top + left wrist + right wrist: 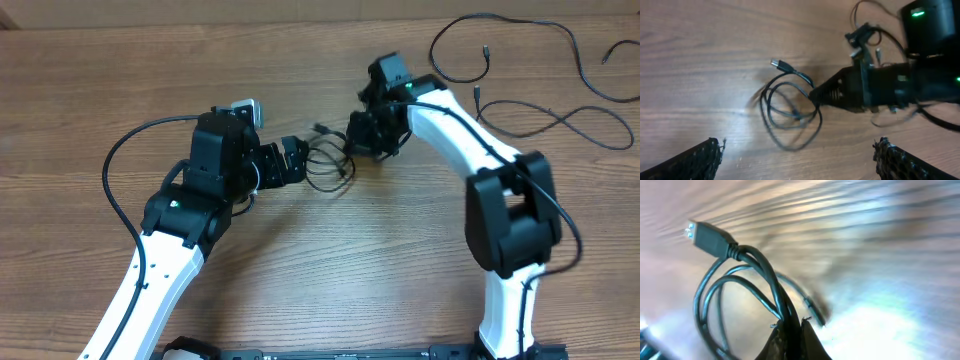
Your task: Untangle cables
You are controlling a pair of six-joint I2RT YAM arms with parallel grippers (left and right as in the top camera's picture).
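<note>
Wood-grain table (pixel 80 80): cable coil (pixel 792 115) between tight right jaws, left jaws wide.

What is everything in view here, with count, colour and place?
coiled cable: one, black, mid-table between the two pincers, plug end sticking out
loose cables: at least two strands, black, top right of the overhead view, apart from the coil
table: one, light brown wood, under everything
left arm: one, white and black, lower left
right arm: one, white and black, right side
left pincer: black, open, facing the coil
right pincer: black, shut on the coiled cable
</note>
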